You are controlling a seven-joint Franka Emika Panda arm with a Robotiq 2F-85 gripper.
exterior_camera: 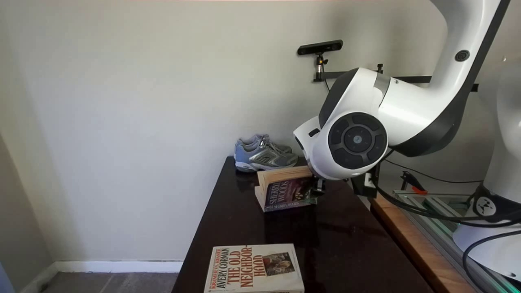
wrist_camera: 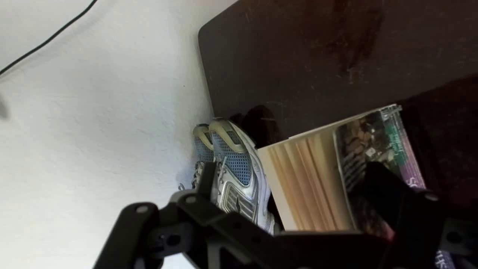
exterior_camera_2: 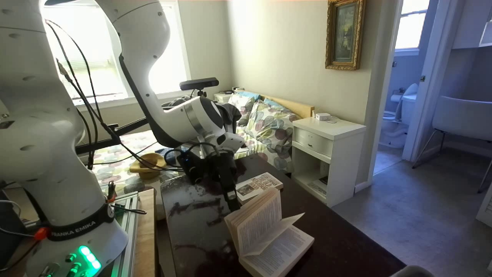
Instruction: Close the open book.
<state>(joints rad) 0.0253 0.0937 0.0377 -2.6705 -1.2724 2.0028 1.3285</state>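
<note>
Cream card with large lettering: a closed book (exterior_camera: 256, 266) lies flat nearest the lens, at the lower centre of an exterior view, and is outside the job. Farther back on the dark worktop (exterior_camera: 238, 221), just below and right of centre, is the open book (exterior_camera: 287, 194). Its dark-covered half stands up, slightly tilted; the other half lies flat behind it. A loose leaf (exterior_camera_2: 277, 230) juts out between the halves, at lower centre of an exterior view.

Claw (wrist_camera: 292, 172): fingers wide apart, nothing held. In the wrist view one finger overlaps the cover at lower right; whether it touches could not be established.

Assessed handling: light; cover thin and flexible; page block thick, springy and likely to fan. The cover appears glossy, so a fingertip may slide. Leaves are liable to crease if caught edge-on. No lift appears necessary. Recommended contact is the outer face of the standing cover, near its upper free edge, pressing it over onto the flat half; contact low by the spine would probably shove the whole book along. Light pressure from above should follow, as the leaves may spring back.

Beyond, a pair of shoes (exterior_camera: 263, 156) sits at the worktop's far end, by the wall (exterior_camera: 142, 101); the unused finger should be kept off them.
</note>
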